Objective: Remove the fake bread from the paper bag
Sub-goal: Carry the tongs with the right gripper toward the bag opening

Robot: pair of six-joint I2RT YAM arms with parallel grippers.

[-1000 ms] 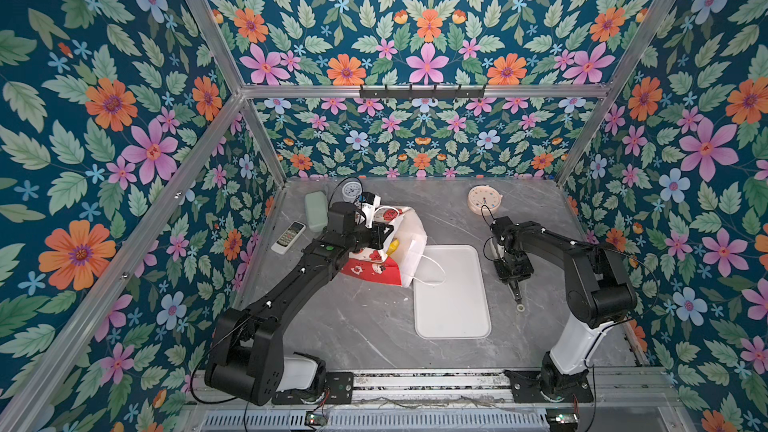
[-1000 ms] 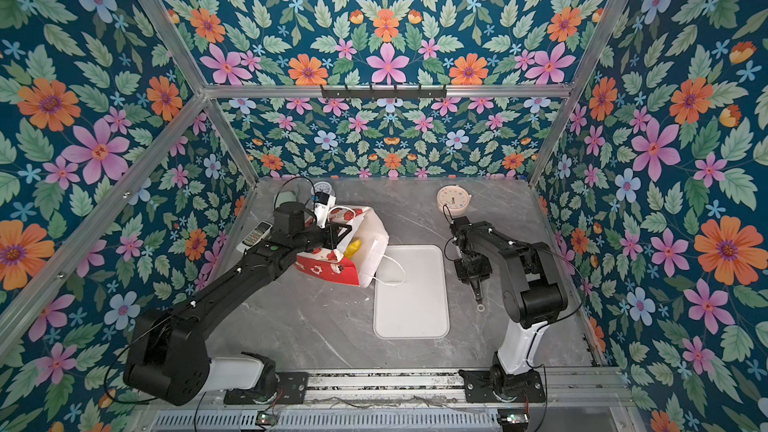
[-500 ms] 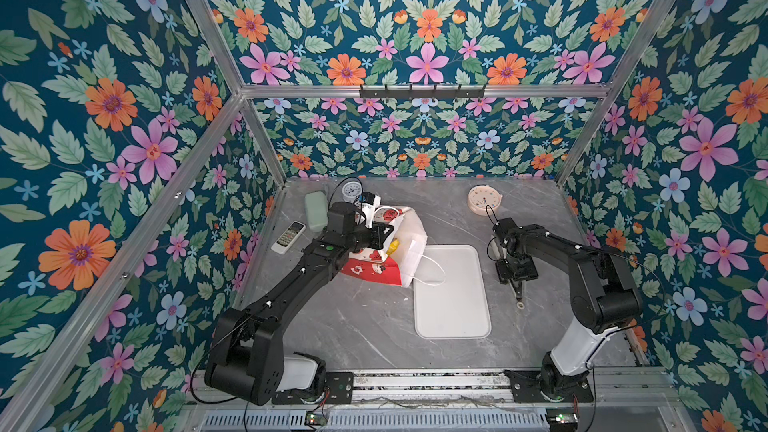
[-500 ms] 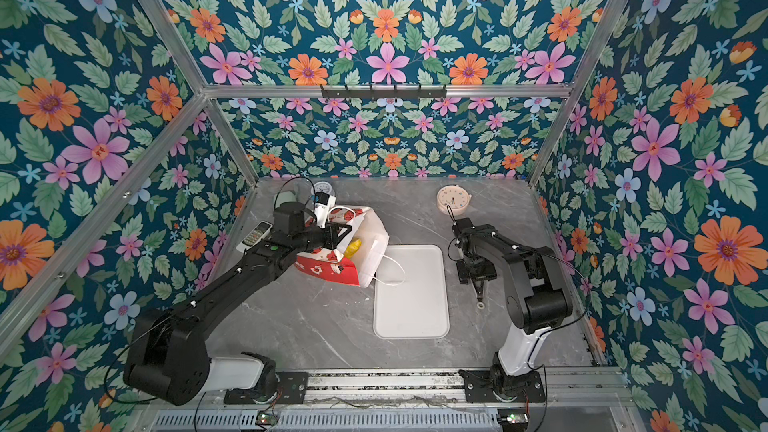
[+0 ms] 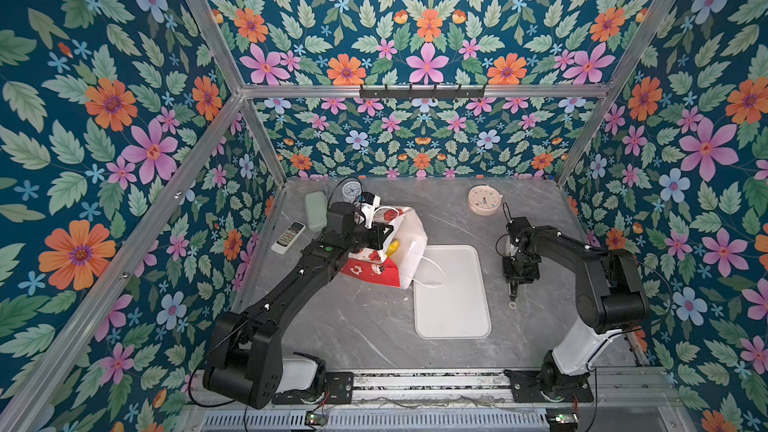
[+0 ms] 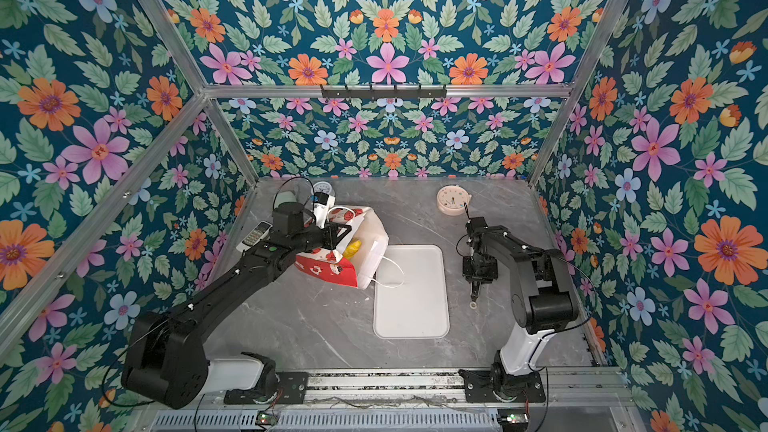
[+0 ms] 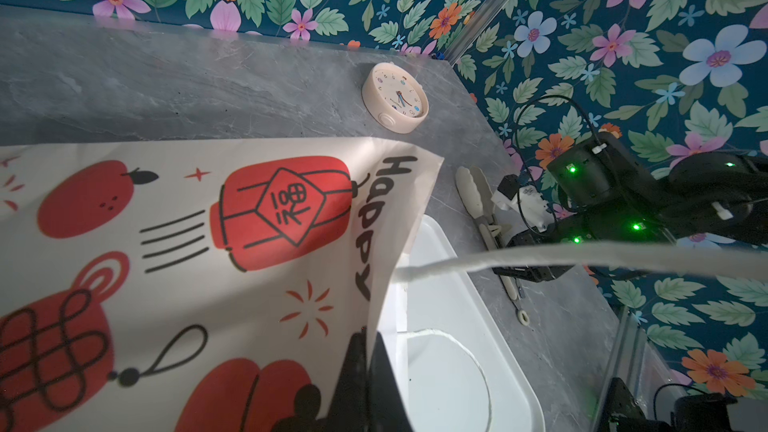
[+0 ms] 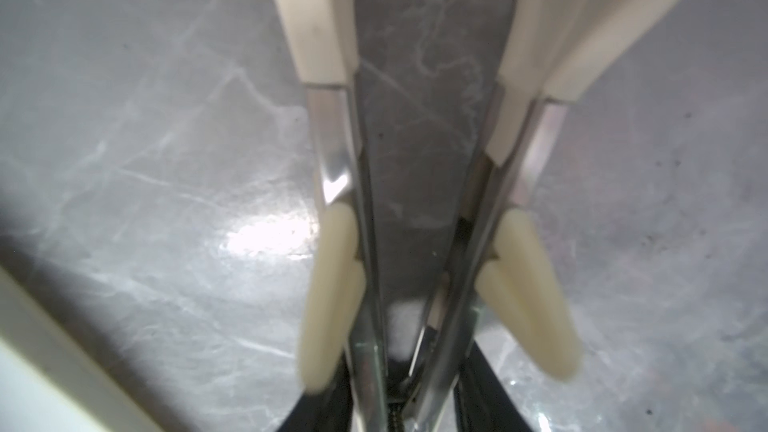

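Paper bag (image 5: 409,238) rim pinched by left gripper (image 7: 368,340), right gripper (image 5: 516,281) straddling tongs (image 7: 478,201), grip unclear

One paper bag (image 5: 411,234), one tray (image 5: 453,309), one remote (image 5: 288,237).

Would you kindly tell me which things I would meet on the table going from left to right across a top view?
remote control → pale green case → paper bag → white tray → tongs
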